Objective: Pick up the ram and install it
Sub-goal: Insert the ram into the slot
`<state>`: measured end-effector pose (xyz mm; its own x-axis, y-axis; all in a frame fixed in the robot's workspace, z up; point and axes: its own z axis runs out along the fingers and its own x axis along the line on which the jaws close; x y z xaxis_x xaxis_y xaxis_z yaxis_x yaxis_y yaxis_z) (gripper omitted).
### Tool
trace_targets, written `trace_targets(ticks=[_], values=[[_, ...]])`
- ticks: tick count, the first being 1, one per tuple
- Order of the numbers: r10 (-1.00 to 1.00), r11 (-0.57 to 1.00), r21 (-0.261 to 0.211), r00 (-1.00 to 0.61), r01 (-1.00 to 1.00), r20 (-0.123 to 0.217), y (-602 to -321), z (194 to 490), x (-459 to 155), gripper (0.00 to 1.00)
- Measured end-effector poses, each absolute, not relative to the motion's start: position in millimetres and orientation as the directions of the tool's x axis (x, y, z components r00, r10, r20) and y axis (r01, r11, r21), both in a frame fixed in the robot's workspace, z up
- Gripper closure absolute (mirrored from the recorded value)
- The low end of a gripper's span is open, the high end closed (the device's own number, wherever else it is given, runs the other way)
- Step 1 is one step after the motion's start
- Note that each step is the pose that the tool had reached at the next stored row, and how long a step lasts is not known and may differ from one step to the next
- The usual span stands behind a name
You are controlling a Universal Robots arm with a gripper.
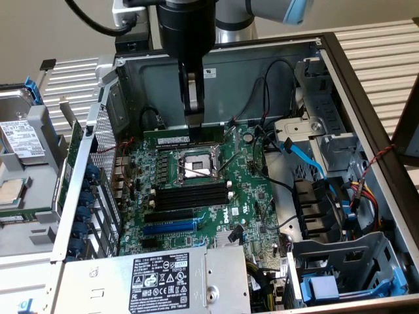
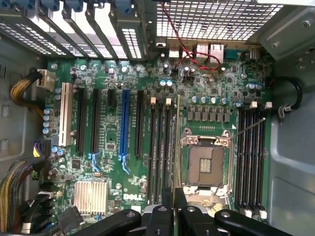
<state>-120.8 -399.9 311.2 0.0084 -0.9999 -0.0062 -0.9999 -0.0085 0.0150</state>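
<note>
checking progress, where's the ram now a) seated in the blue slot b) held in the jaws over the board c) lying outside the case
b, the jaws are shut on the ram, held on edge over the board

We log a robotics lab surface (image 1: 380, 39) rigged for PC assembly: opened tower case (image 1: 353, 85) on its side, Dell motherboard (image 1: 252, 196) bare, loose hard drive (image 1: 19, 137) beside it, robot arm (image 1: 186, 26) overhead, ram (image 1: 163, 135) in its jaws.
</note>
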Motion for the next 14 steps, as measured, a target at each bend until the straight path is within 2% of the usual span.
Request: trace_targets(ticks=[14], values=[[-1.0, -0.008, 0.01, 0.008, -1.0, -0.001, -403.4, 294.1, -120.8, 0.86]])
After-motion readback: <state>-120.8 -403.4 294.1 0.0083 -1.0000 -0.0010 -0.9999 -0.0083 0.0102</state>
